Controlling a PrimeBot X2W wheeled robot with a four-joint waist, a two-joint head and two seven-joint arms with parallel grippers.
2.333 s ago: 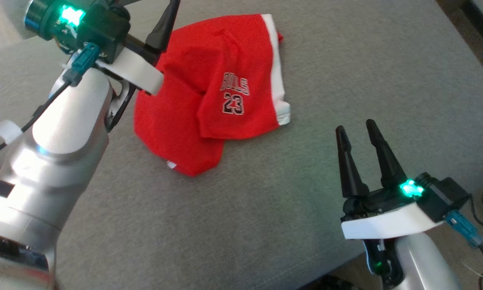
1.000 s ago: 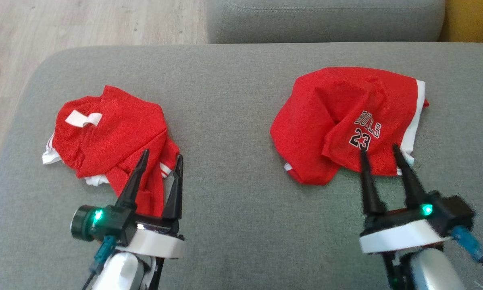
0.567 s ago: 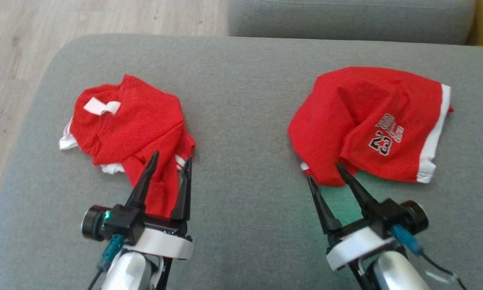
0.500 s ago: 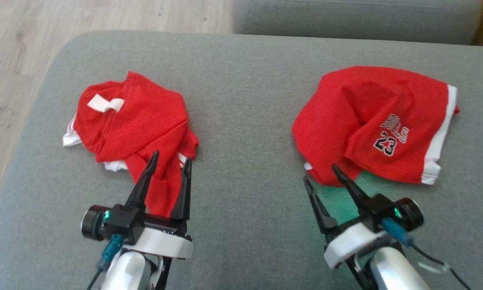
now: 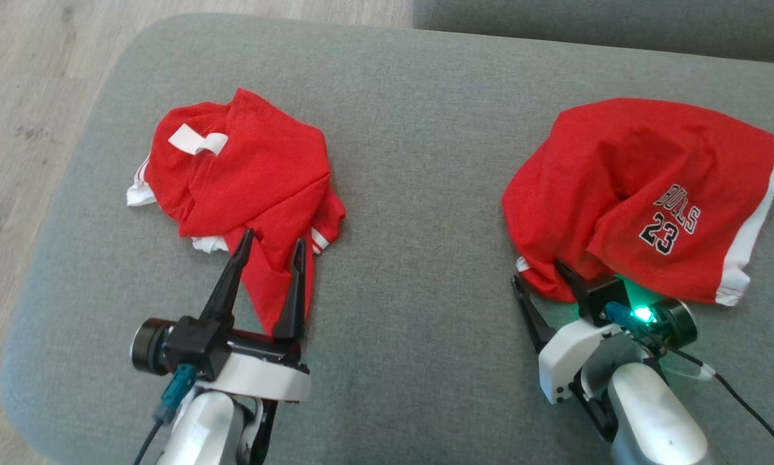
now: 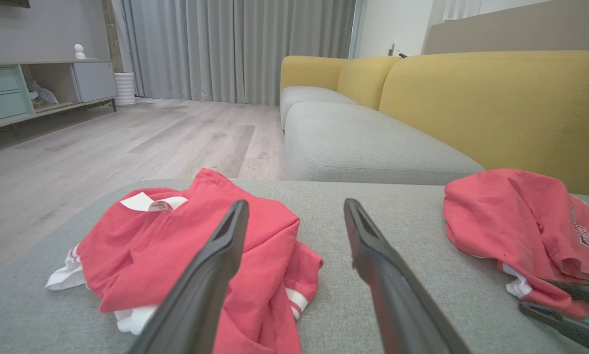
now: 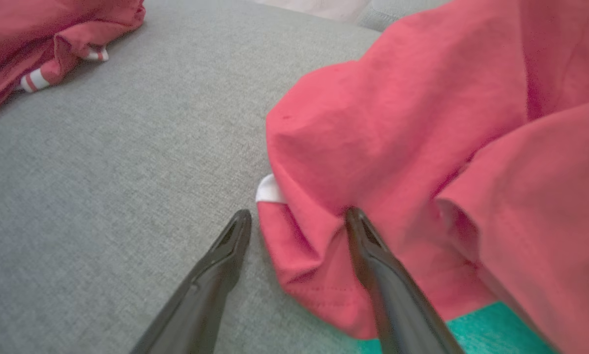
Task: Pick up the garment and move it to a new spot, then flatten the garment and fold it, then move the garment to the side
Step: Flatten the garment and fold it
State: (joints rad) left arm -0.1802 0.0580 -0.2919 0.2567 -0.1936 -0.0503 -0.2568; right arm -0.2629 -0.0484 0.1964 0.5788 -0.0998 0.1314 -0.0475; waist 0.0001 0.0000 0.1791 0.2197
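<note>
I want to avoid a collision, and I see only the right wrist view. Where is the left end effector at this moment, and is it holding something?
Observer: In the head view the left end effector is open and holds nothing. Its fingers point over the near end of the second red garment.
Operator: Good. I see my garment only from very close. What is at its far side?
Observer: The garment before the right end effector has a white band along its edge on the robot's right.
Operator: Has it a print?
Observer: Yes, it reads BULLS 23, near that band.
</note>
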